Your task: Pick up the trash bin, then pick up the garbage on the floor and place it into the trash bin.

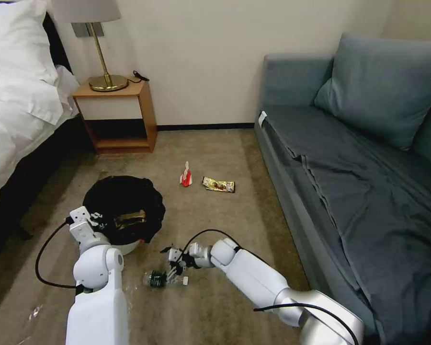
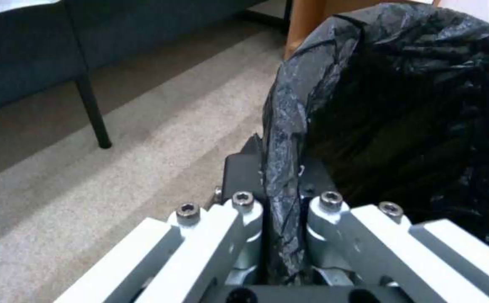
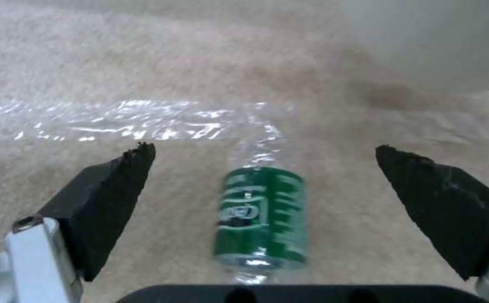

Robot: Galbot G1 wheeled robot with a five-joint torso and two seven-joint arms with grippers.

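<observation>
left gripper [image 2: 281,210]: clamped on the liner-covered rim of the trash bin [image 1: 129,247], near side of the bin; jaws pinched together on black bag [image 2: 401,109] and rim.
right gripper [image 3: 267,185]: low over the carpet [image 1: 215,306], jaws wide apart, straddling the bottle [image 3: 261,214]; pads not touching it.
trash bin place: on or just off the carpet, between bed [image 1: 14,124] and bottle, in front of nightstand [image 1: 122,115]; cannot tell if lifted. Something brownish inside, probably the paper bag [image 1: 129,218].
bottle place: lying on its side on the carpet, just beside the bin's near edge, white cap [image 1: 185,280] toward the sofa [image 1: 349,191].
other garbage: red-and-white packet [image 1: 186,175] and gold wrapper [image 1: 219,184] mid-carpet, near each other, well apart from the bin.
handling, bottle: judged light, thin clear plastic, crushable, slick; rolls easily. Best hold across the green label [image 3: 261,210], the stiffest band.
handling, bin: light, rigid rim; liner is slippery so the pinch could slide.
handling, packets: flat, flimsy; need a pinch at a raised edge.
open room: free carpet around the bottle; bin wall close on one side, sofa front farther off on the right.
risk: closing off-centre may squirt the bottle sideways.
</observation>
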